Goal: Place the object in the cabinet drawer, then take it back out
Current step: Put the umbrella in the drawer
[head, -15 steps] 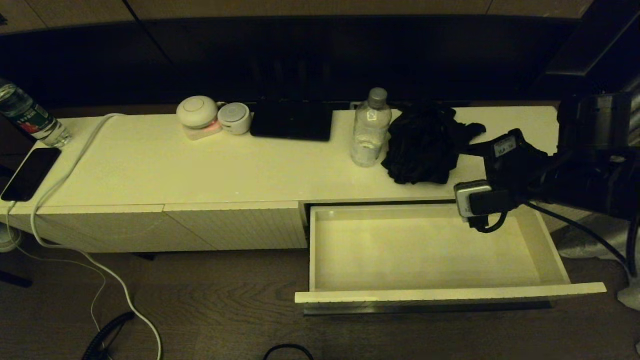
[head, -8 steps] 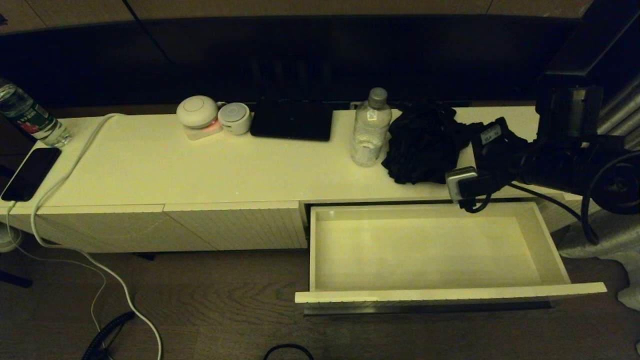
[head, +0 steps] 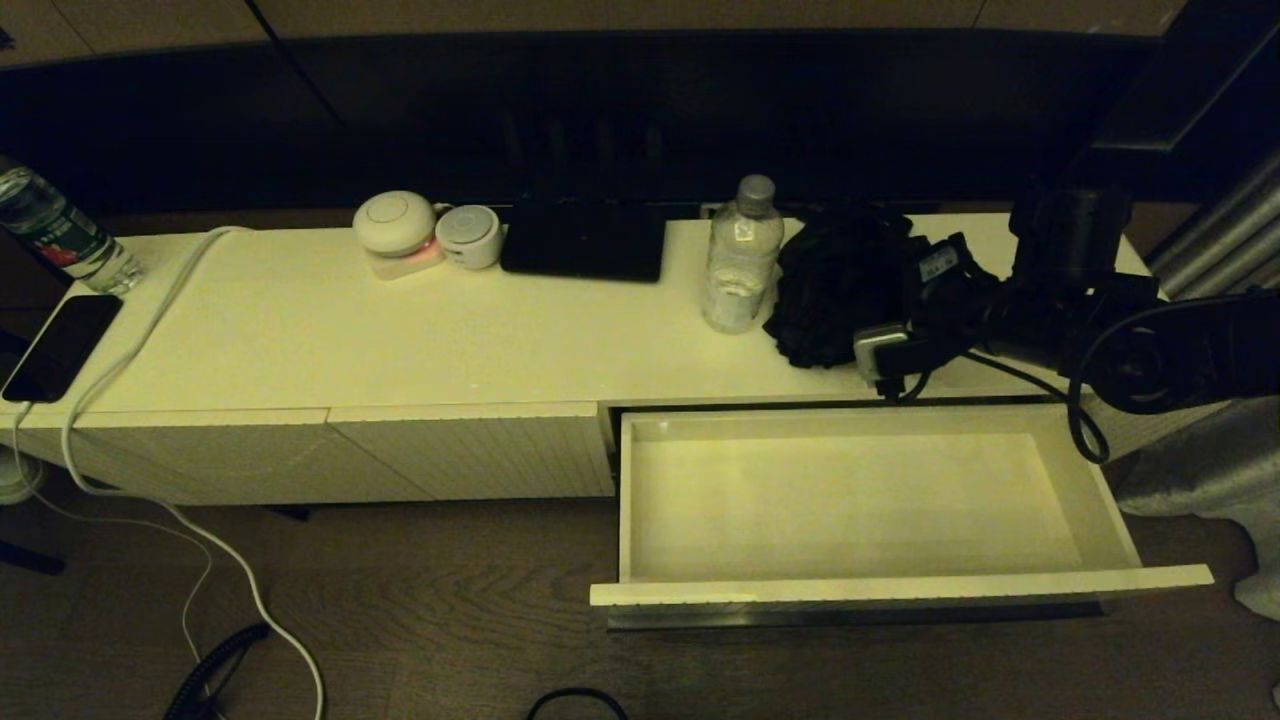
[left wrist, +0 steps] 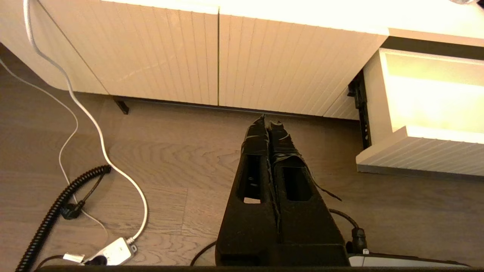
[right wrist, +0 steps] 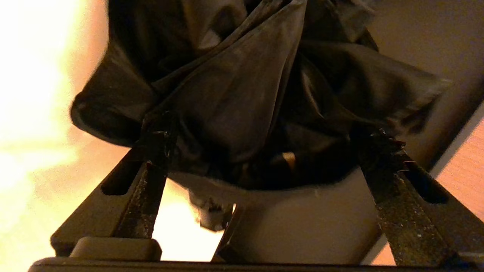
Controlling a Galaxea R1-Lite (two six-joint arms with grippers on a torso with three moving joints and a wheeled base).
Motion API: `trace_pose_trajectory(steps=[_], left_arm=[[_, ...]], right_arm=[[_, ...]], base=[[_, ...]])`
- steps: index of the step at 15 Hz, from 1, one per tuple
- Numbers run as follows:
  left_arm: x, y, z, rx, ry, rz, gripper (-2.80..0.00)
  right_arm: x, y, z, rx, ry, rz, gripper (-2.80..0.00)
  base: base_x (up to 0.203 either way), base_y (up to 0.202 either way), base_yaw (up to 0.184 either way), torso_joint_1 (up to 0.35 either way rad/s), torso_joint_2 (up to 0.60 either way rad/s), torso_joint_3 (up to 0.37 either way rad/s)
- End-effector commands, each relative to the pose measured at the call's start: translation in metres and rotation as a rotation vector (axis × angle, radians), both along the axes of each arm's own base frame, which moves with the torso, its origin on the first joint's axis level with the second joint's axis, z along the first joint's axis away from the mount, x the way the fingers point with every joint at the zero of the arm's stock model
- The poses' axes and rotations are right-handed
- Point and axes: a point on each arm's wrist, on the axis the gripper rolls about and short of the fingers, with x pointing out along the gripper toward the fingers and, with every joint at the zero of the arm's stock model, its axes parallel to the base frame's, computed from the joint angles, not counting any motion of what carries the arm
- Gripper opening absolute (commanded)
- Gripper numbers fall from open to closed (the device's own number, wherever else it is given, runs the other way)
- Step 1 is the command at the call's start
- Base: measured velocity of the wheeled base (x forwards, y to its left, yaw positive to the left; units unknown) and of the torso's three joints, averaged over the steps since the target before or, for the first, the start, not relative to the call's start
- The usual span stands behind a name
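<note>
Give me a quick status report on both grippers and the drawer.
Right gripper open, straddling crumpled black fabric bundle on the cream-white cabinet. Left gripper shut, parked over the floor. Wide cream-white drawer open, empty. Clear plastic bottle stands beside the bundle.

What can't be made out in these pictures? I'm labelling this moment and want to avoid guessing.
- Head view: the right gripper merges with the black cloth bundle; contact can't be judged.
- Right wrist view: the fingers stand wide on either side of the bundle, but whether they touch it is unclear; whatever the cloth wraps is hidden.
- Head view: the drawer front faces away, so its handle is unseen.
- The left gripper is out of the head view.
</note>
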Motion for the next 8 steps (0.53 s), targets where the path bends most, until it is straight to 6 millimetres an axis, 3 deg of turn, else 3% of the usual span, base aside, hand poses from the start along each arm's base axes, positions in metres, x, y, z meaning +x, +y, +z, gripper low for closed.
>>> trace_pose_trajectory(steps=[1,8], left_arm=[[0.000,0.000,0.000,-0.001,-0.003,0.001,-2.80],[0.000,0.000,0.000,-0.001,-0.003,0.001,-2.80]], right_arm=[[0.016,0.003,-0.005,-0.006,-0.011,0.000,0.00],[0.039,0.000,-0.006,0.005,-0.041,-0.026,0.00]], base=[[0.000,0.000,0.000,0.000,0.00,0.000],[0.000,0.000,0.000,0.000,0.00,0.000]])
